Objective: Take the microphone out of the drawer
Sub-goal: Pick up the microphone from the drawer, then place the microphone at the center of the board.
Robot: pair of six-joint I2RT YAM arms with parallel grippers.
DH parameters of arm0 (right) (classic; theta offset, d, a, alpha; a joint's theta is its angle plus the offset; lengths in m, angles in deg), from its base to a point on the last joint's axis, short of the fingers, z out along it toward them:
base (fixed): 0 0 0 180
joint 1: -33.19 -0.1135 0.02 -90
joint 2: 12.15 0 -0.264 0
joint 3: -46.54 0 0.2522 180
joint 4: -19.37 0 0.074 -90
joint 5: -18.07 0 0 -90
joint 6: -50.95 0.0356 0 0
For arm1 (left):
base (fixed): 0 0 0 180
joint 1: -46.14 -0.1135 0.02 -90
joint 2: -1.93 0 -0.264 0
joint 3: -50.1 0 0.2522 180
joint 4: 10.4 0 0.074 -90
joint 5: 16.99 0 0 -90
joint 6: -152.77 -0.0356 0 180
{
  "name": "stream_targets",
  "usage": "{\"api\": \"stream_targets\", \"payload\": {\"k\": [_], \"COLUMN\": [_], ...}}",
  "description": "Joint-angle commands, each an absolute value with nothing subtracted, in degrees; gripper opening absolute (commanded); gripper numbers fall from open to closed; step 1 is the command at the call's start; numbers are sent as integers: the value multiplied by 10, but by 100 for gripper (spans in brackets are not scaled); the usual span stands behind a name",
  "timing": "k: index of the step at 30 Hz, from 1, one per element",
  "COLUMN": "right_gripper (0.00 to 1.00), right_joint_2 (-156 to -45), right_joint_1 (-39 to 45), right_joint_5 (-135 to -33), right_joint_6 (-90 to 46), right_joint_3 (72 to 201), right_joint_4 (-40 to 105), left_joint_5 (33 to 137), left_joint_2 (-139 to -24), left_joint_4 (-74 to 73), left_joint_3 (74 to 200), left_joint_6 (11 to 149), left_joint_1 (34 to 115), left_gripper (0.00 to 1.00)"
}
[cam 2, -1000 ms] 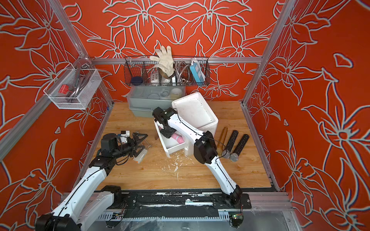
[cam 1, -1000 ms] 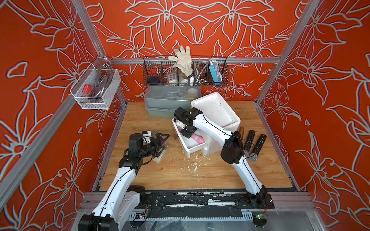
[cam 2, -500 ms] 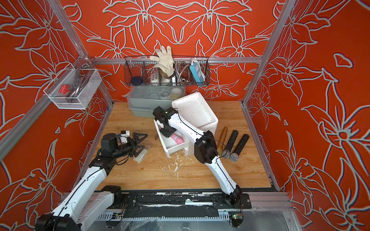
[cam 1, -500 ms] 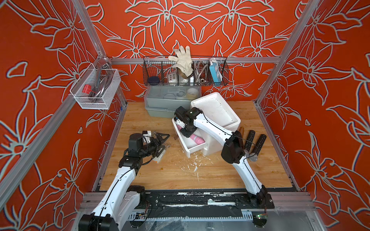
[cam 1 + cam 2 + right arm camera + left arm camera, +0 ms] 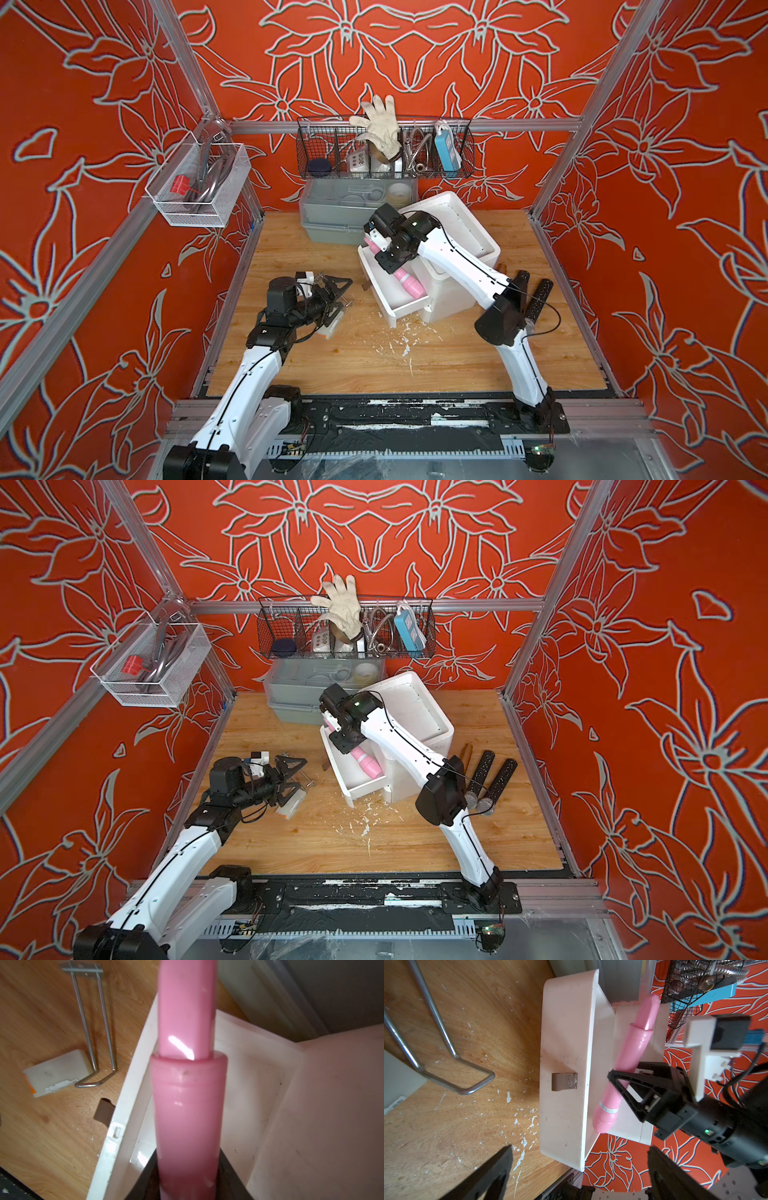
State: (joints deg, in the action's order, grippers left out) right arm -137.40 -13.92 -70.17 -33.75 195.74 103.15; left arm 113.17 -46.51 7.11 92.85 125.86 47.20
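A pink microphone (image 5: 405, 281) (image 5: 365, 762) hangs slanted over the pulled-out white drawer (image 5: 399, 311) (image 5: 361, 791). My right gripper (image 5: 385, 258) (image 5: 343, 739) is raised above the drawer and is shut on the microphone's handle. In the right wrist view the microphone (image 5: 188, 1105) fills the middle, with black fingers (image 5: 149, 1172) on both sides. My left gripper (image 5: 338, 297) (image 5: 297, 781) hovers open over the table to the left of the drawer, holding nothing. The left wrist view shows the drawer front (image 5: 566, 1043), the microphone (image 5: 629, 1059) and the right gripper (image 5: 623, 1072).
The drawer belongs to a white cabinet (image 5: 457, 232). Two black microphones (image 5: 490, 779) and a brown stick (image 5: 465, 754) lie to its right. A grey bin (image 5: 332, 224) and a wire basket (image 5: 382, 149) stand behind. A white block (image 5: 56, 1072), a metal hook (image 5: 93, 1022) and white flakes (image 5: 403, 345) lie on the wood.
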Motion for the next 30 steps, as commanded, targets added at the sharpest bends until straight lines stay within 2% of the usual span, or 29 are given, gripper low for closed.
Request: {"api": "stream_targets", "payload": {"k": [1, 15, 24, 30], "right_gripper": [11, 3, 3, 3], "right_joint_2": [-1326, -1165, -1052, -951], "right_joint_1": [-130, -128, -101, -37], "right_joint_5": [-692, -709, -626, -583], "right_joint_6": [-325, -285, -282, -289], "right_joint_3": [1978, 1891, 1828, 1742], "right_joint_4": [1027, 879, 843, 818], "left_joint_5": [1138, 1143, 1150, 1151], "left_joint_2": [-462, -459, -456, -456], "left_joint_4": [57, 52, 54, 61], "left_joint_3": [928, 924, 928, 936], "left_joint_6": [1257, 1262, 1252, 1244], "left_joint_1": [469, 469, 471, 476], "left_gripper": [100, 100, 100, 100]}}
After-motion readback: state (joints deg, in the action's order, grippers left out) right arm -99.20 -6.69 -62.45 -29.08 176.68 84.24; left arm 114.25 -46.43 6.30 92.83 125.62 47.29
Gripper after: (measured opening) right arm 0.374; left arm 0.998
